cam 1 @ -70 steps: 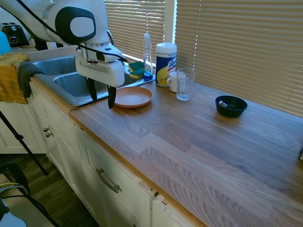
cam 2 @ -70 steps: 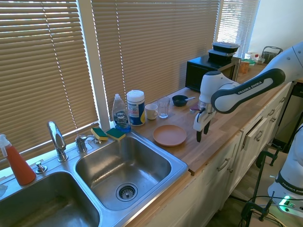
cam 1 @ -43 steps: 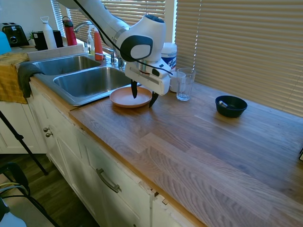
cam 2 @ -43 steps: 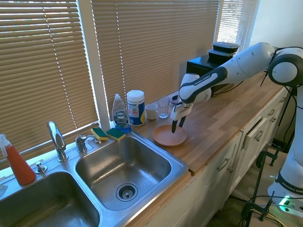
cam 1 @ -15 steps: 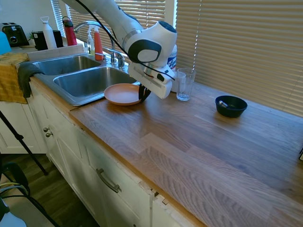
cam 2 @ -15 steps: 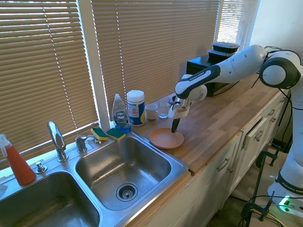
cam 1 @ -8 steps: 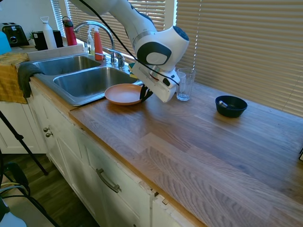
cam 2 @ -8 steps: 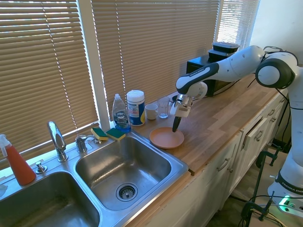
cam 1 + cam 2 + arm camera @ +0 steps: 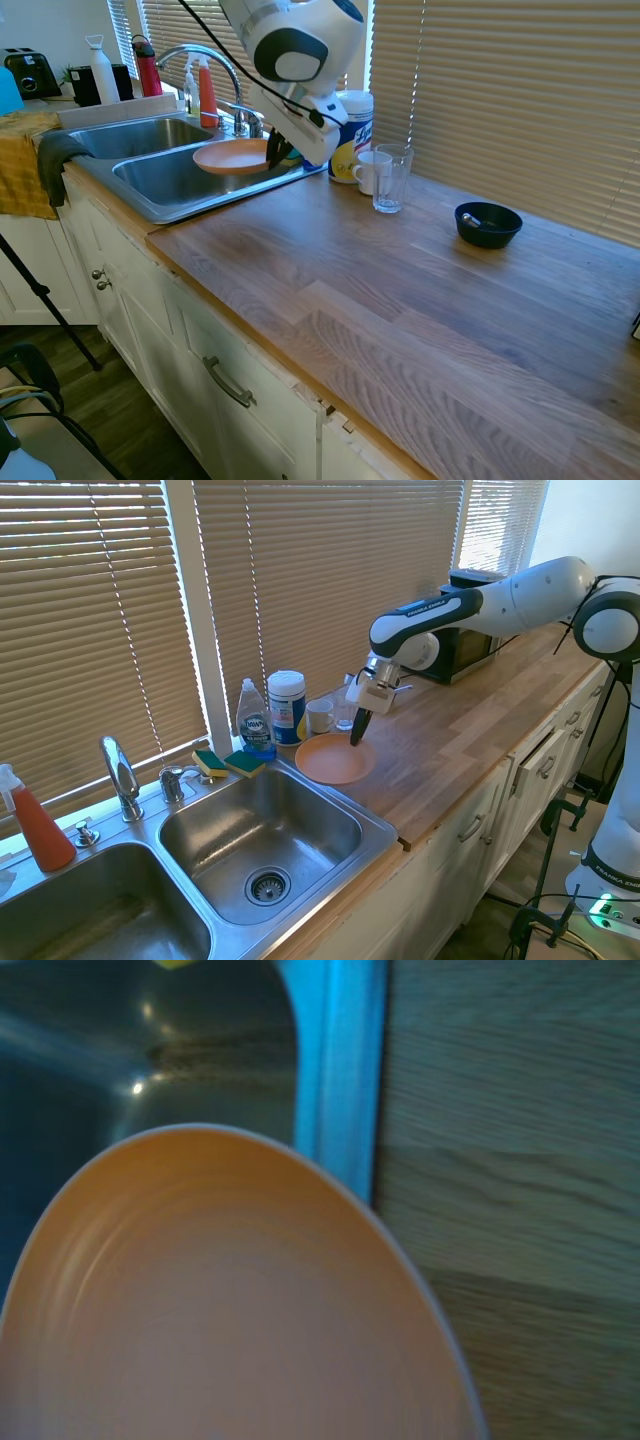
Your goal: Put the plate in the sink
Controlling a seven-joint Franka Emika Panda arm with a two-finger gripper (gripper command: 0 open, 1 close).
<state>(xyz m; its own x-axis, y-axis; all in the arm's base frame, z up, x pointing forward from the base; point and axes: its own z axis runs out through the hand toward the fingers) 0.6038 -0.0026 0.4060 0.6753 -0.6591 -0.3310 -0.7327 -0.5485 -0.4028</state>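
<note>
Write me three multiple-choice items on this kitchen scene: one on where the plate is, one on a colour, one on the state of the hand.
1. Where is the plate?
A. Flat on the counter
B. Lifted, at the edge of the sink
C. On the sink floor

2. What colour is the small bowl on the counter?
A. Dark blue
B. Orange
C. White

3. What is the hand doing?
A. Open above the plate
B. Shut on the glass
C. Shut on the plate's rim

Answers:
1 B, since the first exterior view shows the plate off the wood, over the near basin.
2 A, as that view shows it dark blue.
3 C, because the fingers pinch the plate's rim and carry it.
</note>
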